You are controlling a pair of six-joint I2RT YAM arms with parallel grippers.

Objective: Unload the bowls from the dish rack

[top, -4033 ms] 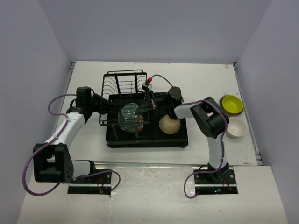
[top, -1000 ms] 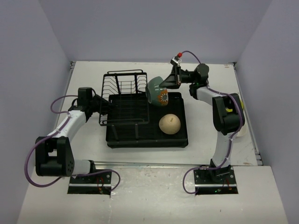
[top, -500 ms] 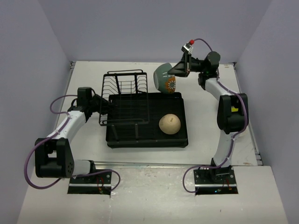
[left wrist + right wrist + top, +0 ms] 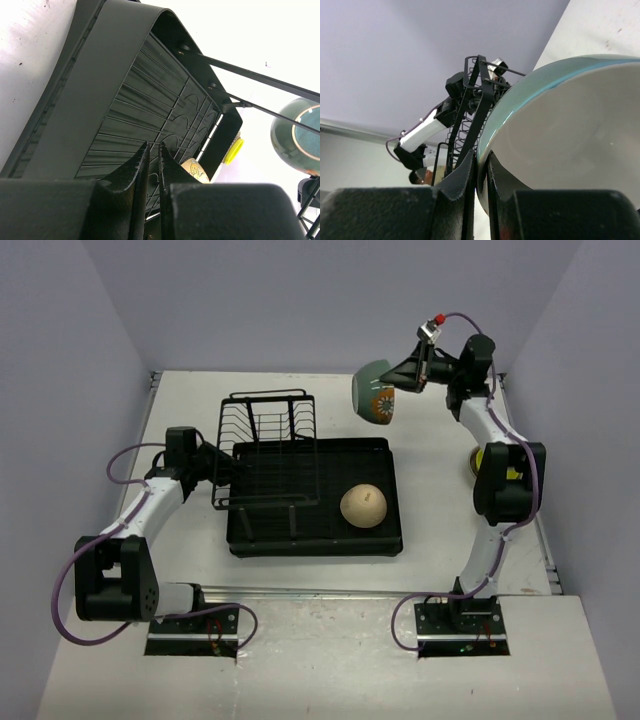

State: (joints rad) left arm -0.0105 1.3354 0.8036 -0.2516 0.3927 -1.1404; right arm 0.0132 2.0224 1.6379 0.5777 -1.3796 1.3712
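Plainly, the dish rack holds one bowl: the large beige bowl, upside down in its right half, right of the upright wire holder. The teal bowl hangs in the air beyond the rack's back right corner, tipped on its side, its rim pinched by the right gripper. The left gripper sits at the rack's left edge, jaws narrowed to a slit, and whether they pinch anything cannot be told. Under the rack lies a white table between pale violet-grey walls — a yellow-green bowl shows past the rack's right side.
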